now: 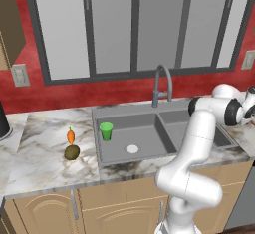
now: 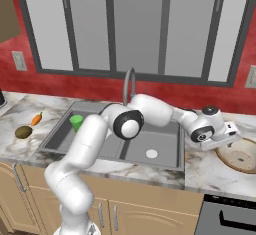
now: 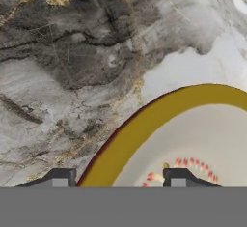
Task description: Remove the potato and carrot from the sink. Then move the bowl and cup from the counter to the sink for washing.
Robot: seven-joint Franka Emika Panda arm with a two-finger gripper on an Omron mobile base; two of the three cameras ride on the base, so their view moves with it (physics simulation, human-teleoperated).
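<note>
Left base view: the potato (image 1: 72, 152) lies on the marble counter (image 1: 45, 168) to the left of the sink (image 1: 149, 162), with the carrot (image 1: 70, 137) just behind it, close by or touching. The green cup (image 1: 106, 131) stands upright inside the left basin, near its back left corner, and a white drain disc (image 1: 132, 149) lies on the basin floor to the right of the cup. The curved faucet (image 1: 163, 81) rises behind the divider between the two basins. The white arm (image 1: 196, 148) rises at lower right and bends away to the right.

Right base view: the arm reaches across the sink to the counter on its right, where the gripper (image 2: 231, 135) sits low at the far left rim of the bowl (image 2: 246, 155). The bowl rests on the counter, well apart from the sink.

Hand view: the two dark fingertips (image 3: 60, 178) straddle the tan rim of the bowl (image 3: 144, 124), one outside over the marble, one over the pale inside. The jaws stand apart around the rim; whether they press on it cannot be told.
</note>
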